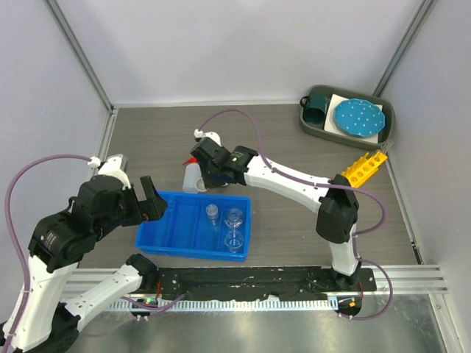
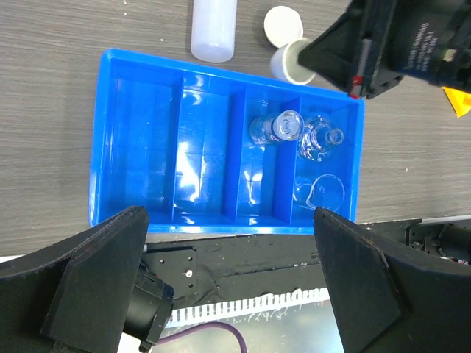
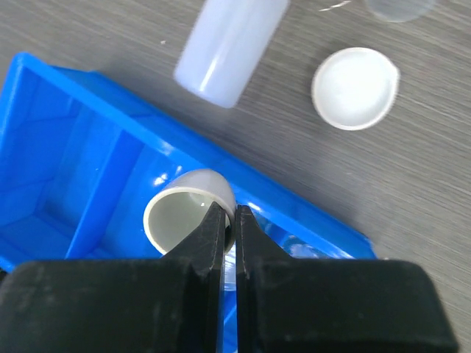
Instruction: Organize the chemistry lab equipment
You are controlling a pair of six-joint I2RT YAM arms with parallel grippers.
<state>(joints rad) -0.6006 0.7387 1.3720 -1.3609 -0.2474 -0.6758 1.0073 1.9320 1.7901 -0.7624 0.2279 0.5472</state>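
Observation:
My right gripper [image 3: 229, 213] is shut on the rim of a small white round dish [image 3: 185, 217]. It holds the dish tilted over the far edge of the blue tray [image 3: 66, 140]. A second white dish [image 3: 355, 88] lies on the table behind the tray. The white squeeze bottle [image 3: 229, 48] lies next to it. In the tray [image 2: 140, 125], a clear beaker [image 2: 283, 126], a flask [image 2: 321, 140] and another clear glass piece [image 2: 320, 193] sit in the right compartments. My left gripper [image 2: 228, 220] is open and empty above the tray's left end. The yellow holed tube rack [image 1: 364, 168] lies at the right.
A grey-green bin [image 1: 313, 125] at the back right holds the teal mug [image 1: 318, 107] and the blue white-dotted plate [image 1: 358, 118]. A clear beaker [image 3: 397, 7] stands beyond the second dish. White walls close in the table on three sides.

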